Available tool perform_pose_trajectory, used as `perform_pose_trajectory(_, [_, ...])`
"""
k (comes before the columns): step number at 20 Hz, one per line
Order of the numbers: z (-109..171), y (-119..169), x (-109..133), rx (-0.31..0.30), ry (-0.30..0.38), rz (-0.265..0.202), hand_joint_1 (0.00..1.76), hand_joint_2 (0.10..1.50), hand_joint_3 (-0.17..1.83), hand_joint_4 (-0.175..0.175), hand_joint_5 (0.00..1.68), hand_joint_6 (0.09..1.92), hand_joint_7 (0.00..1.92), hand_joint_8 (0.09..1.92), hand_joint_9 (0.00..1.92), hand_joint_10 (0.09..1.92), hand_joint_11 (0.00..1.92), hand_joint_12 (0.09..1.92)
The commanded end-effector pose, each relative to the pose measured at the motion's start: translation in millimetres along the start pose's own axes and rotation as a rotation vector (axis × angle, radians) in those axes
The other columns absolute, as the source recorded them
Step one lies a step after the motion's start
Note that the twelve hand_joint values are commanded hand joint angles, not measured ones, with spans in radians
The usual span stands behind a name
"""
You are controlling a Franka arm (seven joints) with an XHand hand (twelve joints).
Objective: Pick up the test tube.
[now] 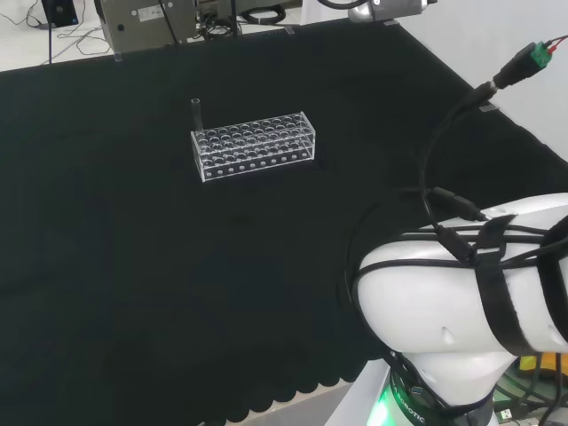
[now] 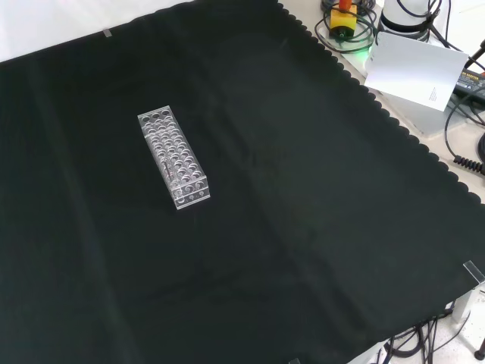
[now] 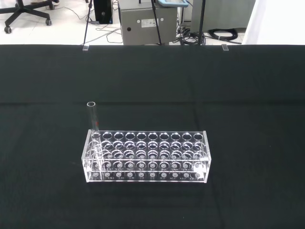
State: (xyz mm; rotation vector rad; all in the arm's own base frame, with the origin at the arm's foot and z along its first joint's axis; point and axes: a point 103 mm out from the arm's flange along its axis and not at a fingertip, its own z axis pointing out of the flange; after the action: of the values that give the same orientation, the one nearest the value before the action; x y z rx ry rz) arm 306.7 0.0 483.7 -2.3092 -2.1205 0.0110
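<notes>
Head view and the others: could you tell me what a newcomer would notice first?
A clear rack stands alone on the black cloth, left of centre in the head view. One test tube stands upright at its end, rising above the rack's top. The arm's white link looms at the lower right.

A black cloth [image 2: 303,227] covers the bench; a grey metal box [image 3: 147,21] stands beyond its far edge.

Black cloth [image 3: 248,81] covers the bench. Beyond it, at twelve o'clock in the wrist view, a grey cabinet [image 3: 148,21] on pale floor [image 3: 62,28].
</notes>
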Motion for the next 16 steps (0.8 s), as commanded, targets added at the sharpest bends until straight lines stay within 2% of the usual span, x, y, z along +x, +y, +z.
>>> perform_pose_trajectory(1, [0, 1, 0, -0.008, -0.006, -0.001, 0.64, 1.06, -0.12, -0.023, 0.09, 0.15, 0.08, 0.27, 0.11, 0.43, 0.09, 1.18])
perform_pose_trajectory(2, [0, 1, 0, -0.006, -0.004, -0.003, 0.58, 1.08, -0.12, -0.025, 0.05, 0.09, 0.04, 0.18, 0.05, 0.37, 0.04, 1.14])
perform_pose_trajectory(4, [0, 4, -1, 0.000, -0.002, -0.008, 0.53, 1.09, -0.11, -0.025, 0.01, 0.09, 0.01, 0.11, 0.01, 0.32, 0.01, 1.10])
perform_pose_trajectory(8, [2, 16, 1, -0.002, 0.023, -0.026, 0.52, 1.09, -0.11, -0.025, 0.00, 0.09, 0.00, 0.09, 0.00, 0.31, 0.00, 1.09])
perform_pose_trajectory(10, [5, 26, 3, 0.012, 0.023, -0.043, 0.52, 1.09, -0.11, -0.027, 0.01, 0.09, 0.02, 0.12, 0.00, 0.38, 0.00, 1.12])
perform_pose_trajectory(16, [18, 61, 7, 0.061, 0.054, -0.073, 0.58, 1.10, -0.14, -0.059, 0.15, 0.09, 0.02, 0.71, 0.01, 0.85, 0.00, 1.46])
